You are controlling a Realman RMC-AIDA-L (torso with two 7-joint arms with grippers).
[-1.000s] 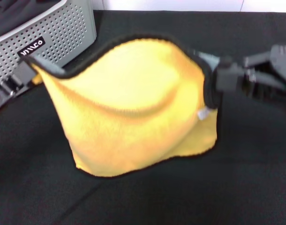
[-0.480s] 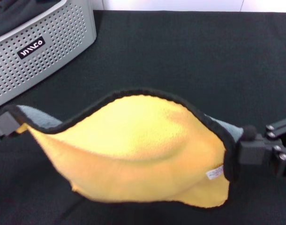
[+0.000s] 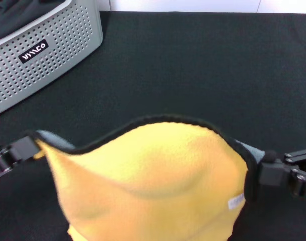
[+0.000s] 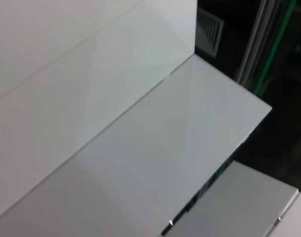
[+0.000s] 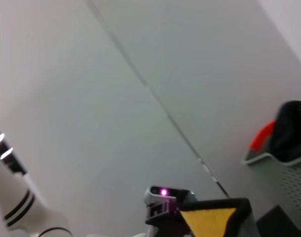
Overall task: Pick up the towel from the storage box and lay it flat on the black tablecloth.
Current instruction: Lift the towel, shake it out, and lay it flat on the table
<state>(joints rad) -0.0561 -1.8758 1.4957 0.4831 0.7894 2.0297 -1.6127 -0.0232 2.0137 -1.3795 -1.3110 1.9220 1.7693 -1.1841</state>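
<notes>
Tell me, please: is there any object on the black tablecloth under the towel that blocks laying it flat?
Nothing visible does. The towel hangs stretched between the left gripper and the right gripper, above the black tablecloth. The storage box stands off at the far left. The cloth directly behind the towel is hidden.

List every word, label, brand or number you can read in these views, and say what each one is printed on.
"MINISO", or something close to it: white lettering on a black label on the side of the storage box; the letters are blurred, so the reading is uncertain.
Small white label near a corner of the towel, close to the right hand: its print is too small to read.
No text shows in either wrist view.
</notes>
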